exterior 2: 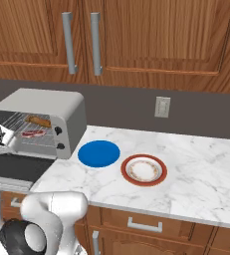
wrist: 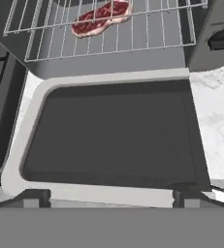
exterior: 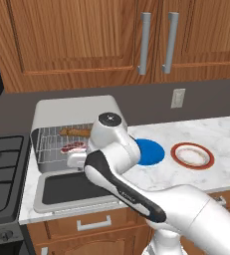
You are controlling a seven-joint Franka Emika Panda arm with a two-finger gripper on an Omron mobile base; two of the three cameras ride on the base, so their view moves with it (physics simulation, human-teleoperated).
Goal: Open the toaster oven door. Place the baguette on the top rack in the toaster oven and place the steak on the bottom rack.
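The light grey toaster oven (exterior: pixel 76 107) (exterior 2: pixel 47 107) stands on the counter. Its door (exterior: pixel 69 189) (wrist: pixel 113 135) lies swung down flat, dark glass facing up. The brown baguette (exterior: pixel 75 132) (exterior 2: pixel 37 120) rests on the top rack (exterior: pixel 49 134). Below it, the red steak (exterior: pixel 72 147) (exterior 2: pixel 33 133) (wrist: pixel 101 18) lies on the bottom rack (wrist: pixel 133 36). My gripper (wrist: pixel 111 197) hangs open and empty above the door's front edge, pulled back from the oven mouth. The hand's white body (exterior: pixel 76 160) shows in the left base view.
A blue plate (exterior: pixel 150 152) (exterior 2: pixel 99 153) and a red-rimmed plate (exterior: pixel 192 155) (exterior 2: pixel 144 169) sit on the marble counter right of the oven. A black stove (exterior: pixel 2 169) borders the oven's left side. Wooden cabinets (exterior: pixel 86 40) hang overhead.
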